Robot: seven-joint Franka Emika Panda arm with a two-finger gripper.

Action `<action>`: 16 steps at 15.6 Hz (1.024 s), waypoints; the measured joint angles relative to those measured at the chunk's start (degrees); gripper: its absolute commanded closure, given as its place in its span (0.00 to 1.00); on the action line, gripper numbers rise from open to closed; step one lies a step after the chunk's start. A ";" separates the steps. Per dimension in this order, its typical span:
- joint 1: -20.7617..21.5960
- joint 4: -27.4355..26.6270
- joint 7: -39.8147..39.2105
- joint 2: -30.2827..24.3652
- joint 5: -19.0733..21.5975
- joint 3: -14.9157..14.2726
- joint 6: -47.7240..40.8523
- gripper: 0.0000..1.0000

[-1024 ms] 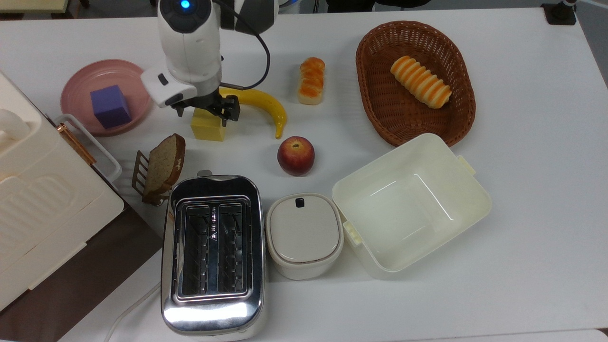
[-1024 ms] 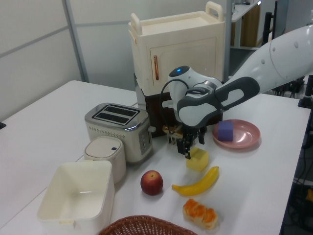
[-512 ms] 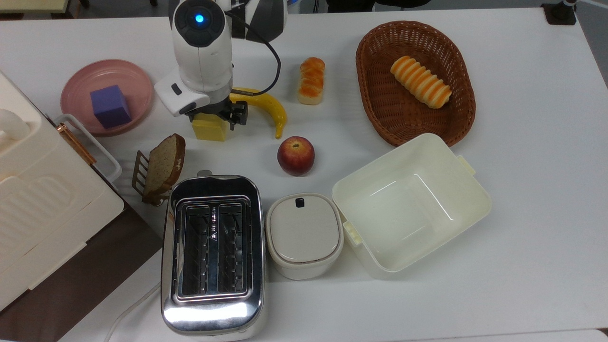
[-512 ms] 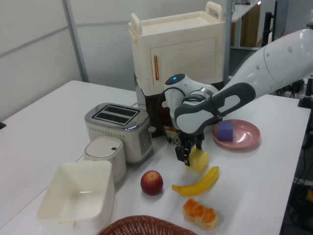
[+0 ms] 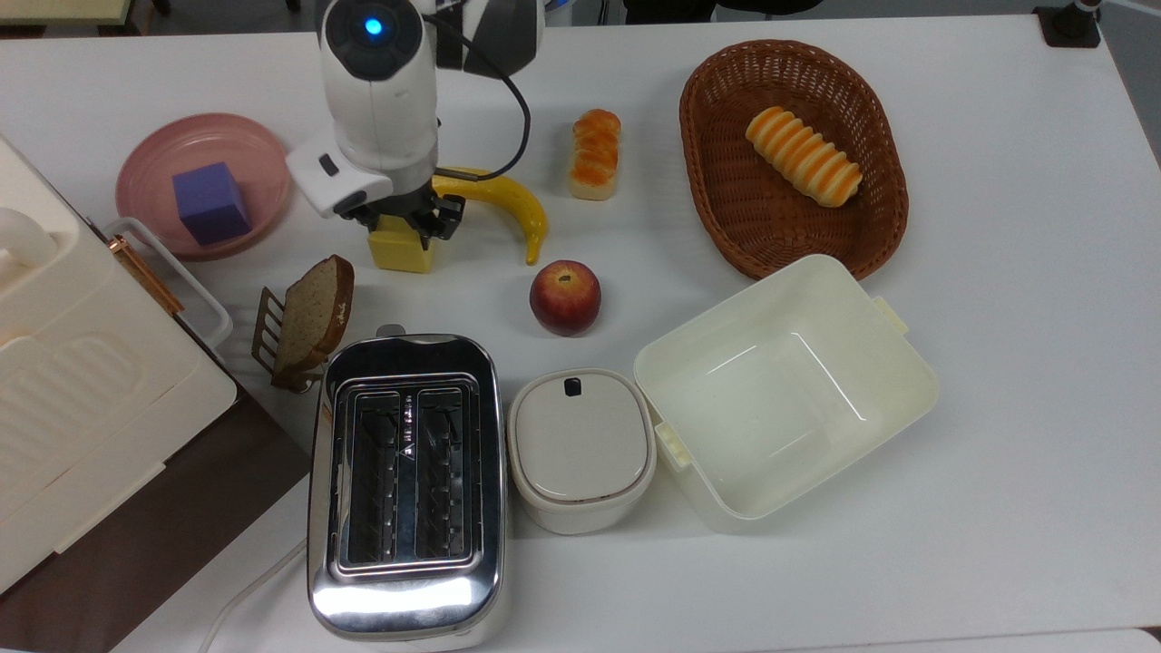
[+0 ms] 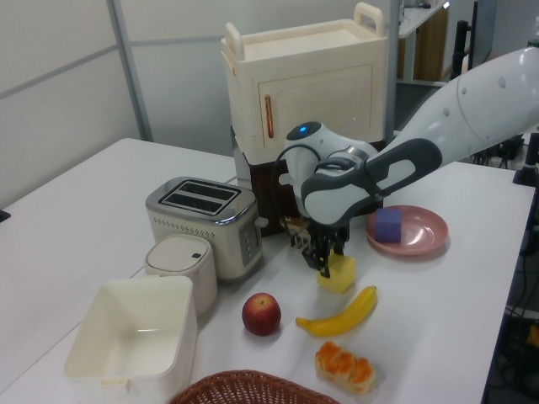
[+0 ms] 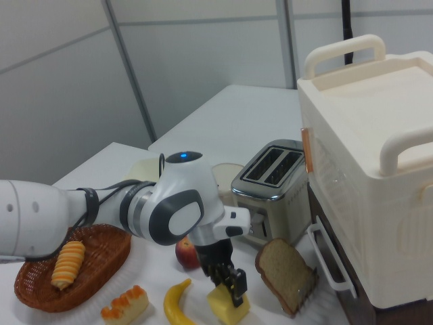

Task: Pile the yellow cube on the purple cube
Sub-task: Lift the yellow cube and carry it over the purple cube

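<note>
Cluttered tabletop; fingers straddled the yellow cube, grip unclear; probably light, squashy foam, best pinched mid-sides.

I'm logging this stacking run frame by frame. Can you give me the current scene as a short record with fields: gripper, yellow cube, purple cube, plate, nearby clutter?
gripper: down over the yellow cube, fingers at its sides
yellow cube: on the white table, not lifted
purple cube: sitting on the pink plate, nothing on top
pink plate: at the top view's left of the yellow cube
nearby clutter: banana, apple, bread slice in a rack
stack done: no
</note>
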 measured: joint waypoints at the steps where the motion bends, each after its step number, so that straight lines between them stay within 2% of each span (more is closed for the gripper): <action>1: -0.62 0.28 0.24 -0.96 0.00 -0.04 0.01 0.81; 7: -6.05 0.68 1.32 -11.78 0.17 -0.23 -3.37 0.81; 9: -8.38 0.59 1.35 -14.43 1.54 -0.34 -3.92 0.81; 12: -13.11 0.40 1.36 -15.32 3.90 -0.88 -3.87 0.81; 16: -15.73 1.26 1.00 -14.48 7.02 -4.94 -3.24 0.84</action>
